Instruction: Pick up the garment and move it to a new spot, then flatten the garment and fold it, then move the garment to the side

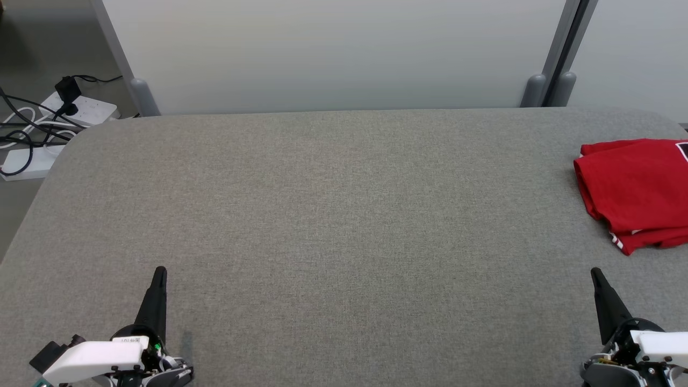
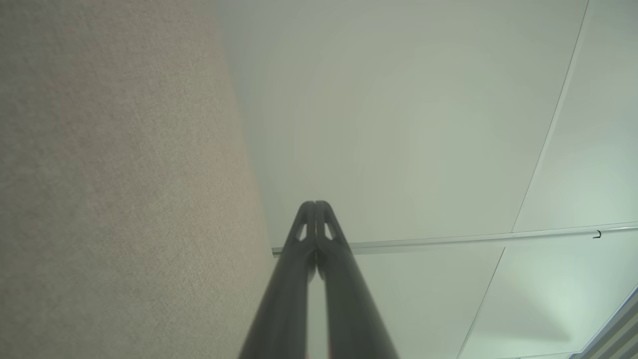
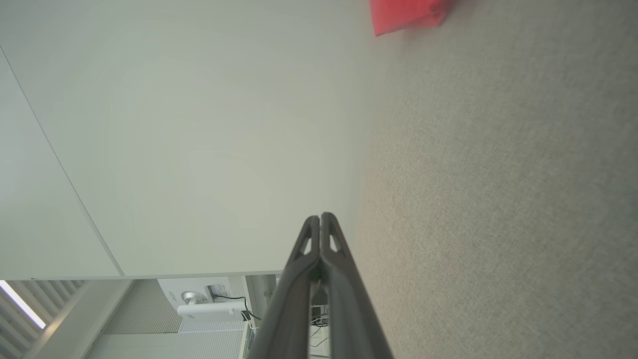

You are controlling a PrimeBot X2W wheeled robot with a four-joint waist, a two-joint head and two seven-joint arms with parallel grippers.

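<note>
Nearest, at the lower left of the head view, the left gripper (image 1: pixel 159 275) points up the picture over the table (image 1: pixel 344 215), its two dark fingers pressed together with nothing between them. The left wrist view shows the same: the fingers meet at the tips, and the left gripper (image 2: pixel 315 205) holds nothing. At the lower right, the right gripper (image 1: pixel 595 275) stands in the same way, fingers closed tight and empty. In the right wrist view the right gripper (image 3: pixel 320 218) also has its tips touching, with grey cloth to one side of them and the pale panel to the other.

The table is covered in grey fabric with rounded far corners. The wide stretch between the two grippers is bare fabric.

Farther out, at the right edge, lies the garment (image 1: pixel 634 188). It is red, folded into a compact stack, flat on the table and partly cut off by the picture's edge. It is well apart from the right gripper and beyond it. A red corner of the garment (image 3: pixel 406 15) shows at the top of the right wrist view.

Behind the table stands a pale panel (image 1: pixel 333 54). On the floor at the far left lie white power strips (image 1: pixel 80 110) with black cables (image 1: pixel 21 102).
</note>
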